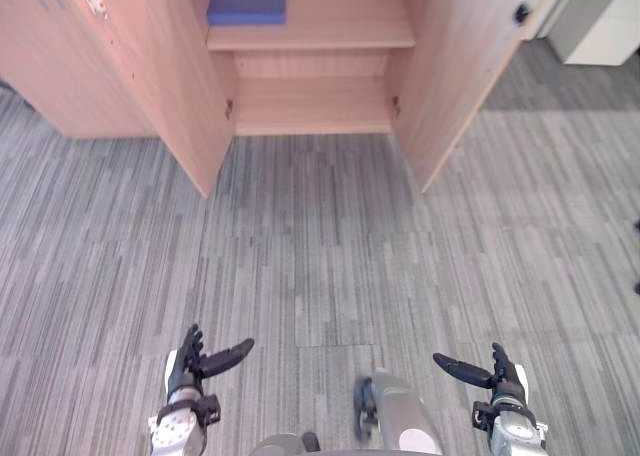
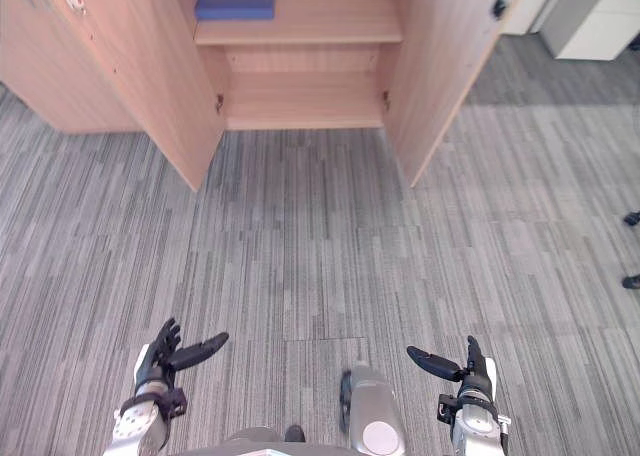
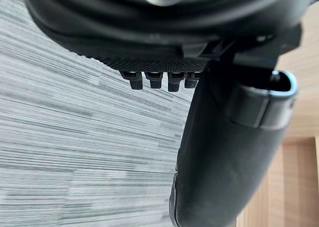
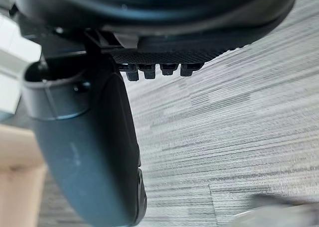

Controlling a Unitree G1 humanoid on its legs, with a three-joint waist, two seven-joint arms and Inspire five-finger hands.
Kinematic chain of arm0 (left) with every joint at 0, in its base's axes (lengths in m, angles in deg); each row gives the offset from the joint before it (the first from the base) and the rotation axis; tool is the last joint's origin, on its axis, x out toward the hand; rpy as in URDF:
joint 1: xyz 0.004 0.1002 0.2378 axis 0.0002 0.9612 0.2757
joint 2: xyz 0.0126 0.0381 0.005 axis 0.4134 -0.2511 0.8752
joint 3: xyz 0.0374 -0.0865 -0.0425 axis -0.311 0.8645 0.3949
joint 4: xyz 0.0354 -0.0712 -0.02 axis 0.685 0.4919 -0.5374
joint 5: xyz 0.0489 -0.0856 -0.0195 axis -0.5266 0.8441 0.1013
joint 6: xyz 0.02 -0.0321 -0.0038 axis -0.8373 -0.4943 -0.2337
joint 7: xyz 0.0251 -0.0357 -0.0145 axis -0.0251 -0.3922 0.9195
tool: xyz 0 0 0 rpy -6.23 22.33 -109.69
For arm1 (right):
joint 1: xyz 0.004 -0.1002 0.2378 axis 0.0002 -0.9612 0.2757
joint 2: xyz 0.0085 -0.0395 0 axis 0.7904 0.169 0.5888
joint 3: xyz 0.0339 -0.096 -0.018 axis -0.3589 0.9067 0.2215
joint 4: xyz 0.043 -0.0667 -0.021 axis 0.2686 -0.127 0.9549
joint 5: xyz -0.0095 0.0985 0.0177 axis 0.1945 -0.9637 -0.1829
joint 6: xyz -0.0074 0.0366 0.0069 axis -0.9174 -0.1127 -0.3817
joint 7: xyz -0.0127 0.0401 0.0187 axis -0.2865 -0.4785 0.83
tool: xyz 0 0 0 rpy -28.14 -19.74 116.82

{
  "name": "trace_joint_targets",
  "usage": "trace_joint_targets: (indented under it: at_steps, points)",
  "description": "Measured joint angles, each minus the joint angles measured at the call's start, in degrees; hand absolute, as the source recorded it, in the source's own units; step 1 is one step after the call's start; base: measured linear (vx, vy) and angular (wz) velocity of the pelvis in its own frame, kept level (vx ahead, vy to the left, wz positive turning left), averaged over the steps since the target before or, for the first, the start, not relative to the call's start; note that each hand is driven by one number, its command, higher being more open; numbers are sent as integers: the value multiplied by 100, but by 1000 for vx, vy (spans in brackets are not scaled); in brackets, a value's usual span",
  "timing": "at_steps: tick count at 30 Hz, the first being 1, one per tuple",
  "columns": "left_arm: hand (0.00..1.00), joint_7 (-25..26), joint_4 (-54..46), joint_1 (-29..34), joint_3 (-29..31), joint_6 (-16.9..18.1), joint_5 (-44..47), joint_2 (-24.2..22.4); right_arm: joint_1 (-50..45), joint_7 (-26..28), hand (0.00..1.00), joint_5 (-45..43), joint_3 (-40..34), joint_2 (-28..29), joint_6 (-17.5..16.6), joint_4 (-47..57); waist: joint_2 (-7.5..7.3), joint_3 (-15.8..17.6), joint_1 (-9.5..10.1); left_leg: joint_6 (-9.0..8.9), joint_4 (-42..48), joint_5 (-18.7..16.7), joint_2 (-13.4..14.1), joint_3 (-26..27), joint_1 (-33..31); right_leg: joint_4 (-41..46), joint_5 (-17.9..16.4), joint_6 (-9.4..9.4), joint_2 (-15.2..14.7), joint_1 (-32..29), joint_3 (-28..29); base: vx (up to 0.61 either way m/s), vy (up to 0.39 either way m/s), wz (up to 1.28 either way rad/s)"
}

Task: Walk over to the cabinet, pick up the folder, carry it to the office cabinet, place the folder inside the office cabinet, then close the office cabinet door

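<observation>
Folder (image 1: 246, 5): blue, flat, lying on the upper shelf of the open cabinet (image 1: 320, 104), at the shelf's left end, its near edge set back from the shelf's front lip. Both doors stand wide, left door (image 1: 160, 86) and right door (image 1: 460, 76). A stretch of grey carpet (image 1: 320, 256) lies between us and the cabinet.

Left robot hand (image 1: 185, 376) and right robot hand (image 1: 505, 386) hang low and near, well apart from the folder. Both have straight fingers with the thumb spread, and both are empty.

We judge the folder stiff and fairly light, so it should lift as one slab without sagging. The cover looks smooth and may slip in a light pinch. The best hold looks to be the near edge, thumb on top and fingers slid under. The right edge is also free. The left edge sits close to the cabinet wall, so there is little room for fingers there.
</observation>
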Motion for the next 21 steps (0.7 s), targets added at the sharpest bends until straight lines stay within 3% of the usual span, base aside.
trace_joint_targets:
  at_steps: [1,2,3,4,5,6,7,8,9,11,12,13,14,16,17,18,19,21]
  points:
    - [100,8,85,-71,-7,9,-2,-10,-76,-9,100,0,5,-1,1,0,-33,-2,-33,-279,-45,-99,75,-76,240,-657,1230,-168,-13,29,-46,802,-187,45]
    - [100,7,225,-137,-12,13,-4,-67,65,-28,100,1,-15,-39,44,-39,139,44,-42,-521,35,-90,306,-63,364,-280,1351,-483,87,34,-210,694,-175,42]
    - [100,-20,247,-170,-20,9,-13,-36,154,-39,100,0,-32,19,55,-5,93,47,-93,-796,128,75,293,-68,324,-47,1088,-506,13,-2,-215,808,-222,34]
    - [100,-35,304,-225,-107,5,-18,-89,230,-45,100,0,-50,36,51,40,30,44,-157,-1051,338,551,219,-72,364,412,701,-527,-164,35,-247,629,-202,47]
    - [100,-60,301,-220,-145,9,-17,-239,224,-30,100,3,-32,15,40,107,2,63,-167,-1058,1018,1139,152,-18,242,536,481,-546,-267,359,-367,636,-226,43]
    - [100,-68,296,-196,-145,15,-17,-290,223,-28,100,3,16,15,20,117,-26,80,-151,-1139,1624,1492,157,16,68,379,393,-548,-271,643,-360,639,-226,28]
    - [100,-100,203,-69,-133,42,-17,-341,205,-21,100,1,125,66,-2,162,-79,113,-96,-1210,3213,1705,383,177,-509,-190,206,-483,-162,1313,-286,613,-192,2]
    - [100,-146,107,11,-87,106,-16,-348,243,-23,100,-6,171,184,-15,174,-20,142,35,-1001,4709,1311,786,387,-1204,-589,126,-528,88,1856,-252,581,-149,-11]
    - [100,-140,97,8,-59,102,-14,-346,250,-26,100,-27,204,246,-27,177,-16,144,124,-876,5216,1124,932,517,-1523,-723,85,-560,166,2082,-222,620,-117,-25]
    - [100,-127,87,7,-58,84,-3,-335,247,-23,100,-189,237,437,-31,177,-217,247,347,-531,5574,785,1115,917,-2356,-1135,-70,-613,218,2759,-133,485,-66,-17]
    - [100,-146,84,57,-84,64,-3,-338,250,-24,100,-237,238,500,-25,164,-336,246,455,-378,5036,586,1072,1172,-2823,-1428,-102,-565,178,3120,-39,397,-16,-28]
    - [100,-157,86,128,-86,20,-4,-350,264,-25,100,-242,236,499,-27,160,-397,236,513,-394,4319,532,951,1262,-3086,-1578,-147,-506,133,3302,70,746,33,-59]
    - [100,-156,177,205,-66,-34,-6,-350,445,-37,100,-244,140,479,-50,-64,-481,266,529,-463,2661,692,600,1129,-3292,-1681,-233,-307,-11,3588,275,573,87,-78]
    - [100,-142,232,247,-68,-88,-6,-370,592,-100,100,-243,-71,459,-39,-326,-454,249,603,-588,973,1323,360,869,-3283,-1819,-397,-140,-92,3857,545,597,183,-88]
    - [100,-117,274,260,-59,-88,-6,-362,613,-147,100,-241,-108,437,-12,-508,-507,191,726,-513,846,2145,214,732,-3187,-1826,-557,-9,-223,4005,802,495,218,-84]
    - [100,-111,319,268,-34,-86,-5,-340,607,-149,100,-241,-101,454,7,-570,-590,115,738,-239,947,2152,118,722,-3205,-1726,-648,19,-334,3980,899,782,339,-63]
    - [100,-111,351,160,41,-83,-6,-355,590,-131,100,-229,-114,460,21,-620,-666,48,604,-20,1420,1730,-13,824,-3289,-1060,-773,155,-597,3755,1006,684,276,-27]
    - [100,-124,364,142,29,-78,-10,-351,570,-129,100,-220,-131,463,56,-678,-687,41,544,137,1780,1232,-94,999,-3049,254,-797,433,-779,3412,1179,741,294,-20]
